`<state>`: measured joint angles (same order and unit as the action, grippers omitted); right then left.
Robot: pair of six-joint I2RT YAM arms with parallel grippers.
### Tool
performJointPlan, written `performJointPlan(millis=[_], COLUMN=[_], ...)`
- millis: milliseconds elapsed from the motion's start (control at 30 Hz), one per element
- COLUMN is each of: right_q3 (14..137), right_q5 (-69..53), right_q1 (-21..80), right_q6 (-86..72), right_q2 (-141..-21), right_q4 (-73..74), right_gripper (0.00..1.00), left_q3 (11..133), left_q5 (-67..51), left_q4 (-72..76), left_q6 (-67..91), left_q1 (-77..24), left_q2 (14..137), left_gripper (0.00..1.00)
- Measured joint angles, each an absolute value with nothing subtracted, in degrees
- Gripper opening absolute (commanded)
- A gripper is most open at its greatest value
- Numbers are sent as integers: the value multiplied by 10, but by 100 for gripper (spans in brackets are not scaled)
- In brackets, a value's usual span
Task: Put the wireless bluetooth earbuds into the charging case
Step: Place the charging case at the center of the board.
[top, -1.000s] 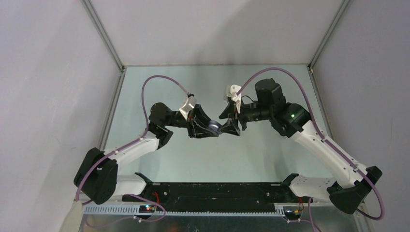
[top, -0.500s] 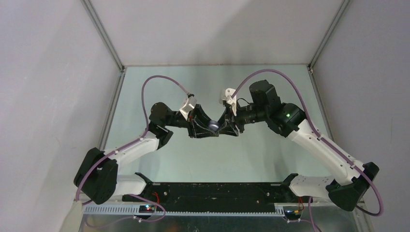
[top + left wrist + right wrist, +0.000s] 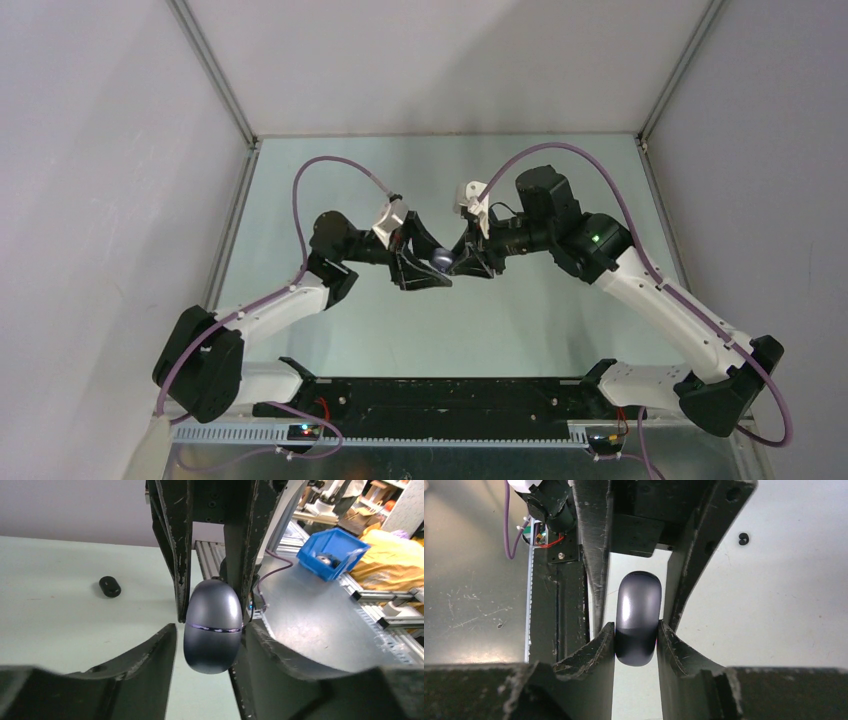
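The charging case (image 3: 441, 260) hangs in the air above the middle of the bench (image 3: 330, 180), about half way between the left and right edges, and it has not moved during the last second. What has changed is the right gripper (image 3: 636, 630): a second ago its tips stood just beside the case, and now it has closed until its fingers (image 3: 599, 642) clench the case on both sides. The left gripper (image 3: 209, 632) meets it from the opposite side. One of its fingers (image 3: 157, 647) shows a thin strip of bench between itself and the shell, so this gripper is letting go of the case. The lid is shut (a thin purple seam runs around the middle of the case). A black earbud (image 3: 109, 586) lies alone on the bench, toward the left edge and well apart from the grippers. To my judgement the insertion itself has not begun; this is a handover to the right gripper.
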<state>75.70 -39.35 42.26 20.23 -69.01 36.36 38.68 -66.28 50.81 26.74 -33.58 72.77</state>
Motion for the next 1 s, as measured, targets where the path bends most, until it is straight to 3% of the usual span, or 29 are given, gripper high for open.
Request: performJointPlan(millis=[100,167,433,700,1000], right_q3=[757,757,757,757,797], right_q5=[-392,-389,-376,-360,-344], right_q1=[423,422,401,305,195], right_q6=[203,202,197,164,103], right_q2=[-690,-690,-684,-686,-838], right_q4=[363,363,355,324,305], right_gripper=[7,7,7,7,7], left_q3=[387,387,390,460,482], left_q5=[-665,-666,-671,-580,-465], left_q4=[502,500,457,183,61], left_q6=[269,265,236,20,-86], left_q1=[-336,-336,-334,-291,-178], left_q2=[728,728,725,691,616], left_gripper=[96,99,99,99,99])
